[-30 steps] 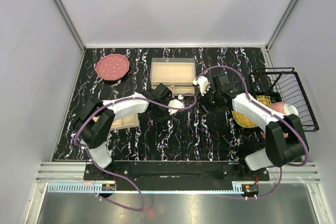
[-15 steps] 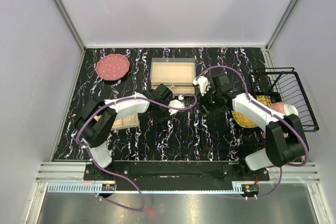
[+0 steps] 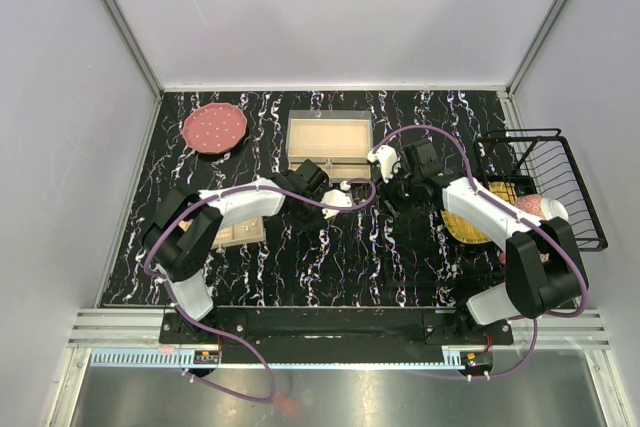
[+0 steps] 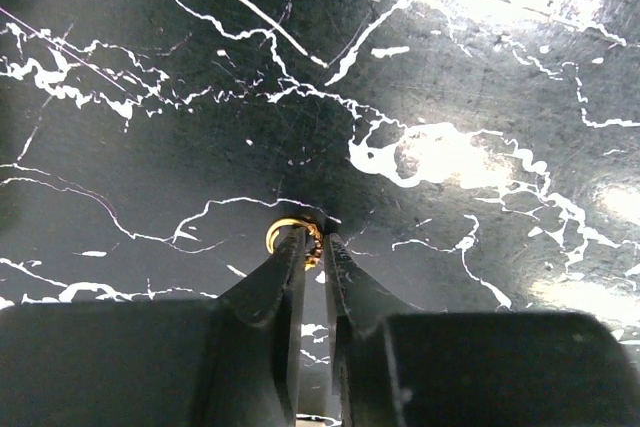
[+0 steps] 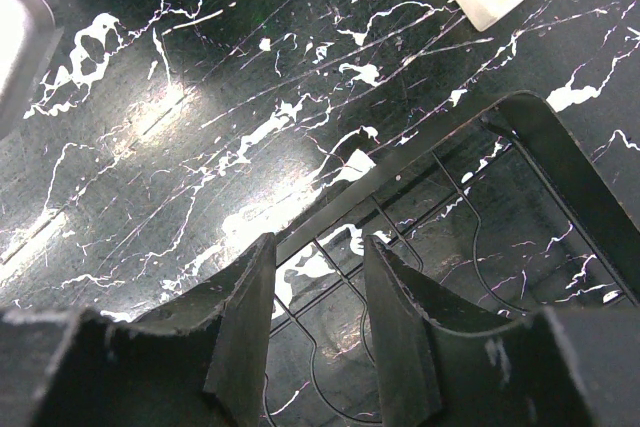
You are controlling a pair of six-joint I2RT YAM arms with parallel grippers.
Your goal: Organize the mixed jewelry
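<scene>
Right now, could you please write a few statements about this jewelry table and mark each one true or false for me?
1. The left end effector has its fingertips at a gold ring on the black tabletop. True.
2. The right end effector grips a silver hoop. False: its jaws stand open with nothing between them.
3. The pink plate sits at the table's far left corner. True.
4. The black wire basket stands beside the pink plate. False: it is at the table's right edge, across from the plate.
</scene>
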